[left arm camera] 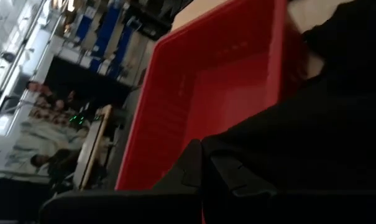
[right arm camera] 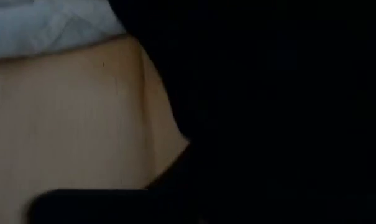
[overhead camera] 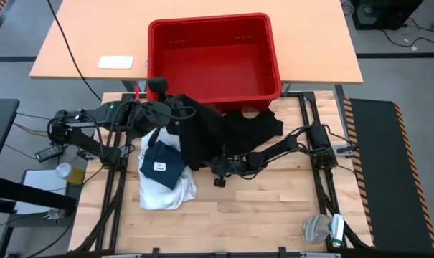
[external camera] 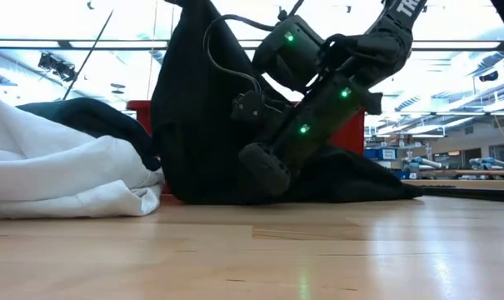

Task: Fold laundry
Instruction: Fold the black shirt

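Observation:
A large black garment (overhead camera: 217, 132) lies at the table's far middle. One part of it is drawn up to my left gripper (overhead camera: 175, 109), which is shut on it near the red crate (overhead camera: 213, 57). In the low view the black garment (external camera: 193, 108) hangs down from above the picture. My right gripper (overhead camera: 218, 170) sits low at the garment's near edge, close to the table; black cloth covers the right part of its wrist view. A white shirt (overhead camera: 166, 190) lies crumpled on the table at the left, with a dark blue piece (overhead camera: 161, 163) lying on top of it. My left gripper holds an upper part of the black garment (left arm camera: 287, 143); the cloth drapes over the fingers and hides the place of contact. The garment hangs slack below the gripper, and its lower part (external camera: 202, 187) rests on the table.
The red crate stands just beyond the table's far edge, on a desk that also bears a white card (overhead camera: 116, 61). A clear plastic thing (overhead camera: 321, 229) lies at the near right corner. Bare wood (overhead camera: 267, 215) shows along the near side. People (left arm camera: 45, 130) sit in the room beyond.

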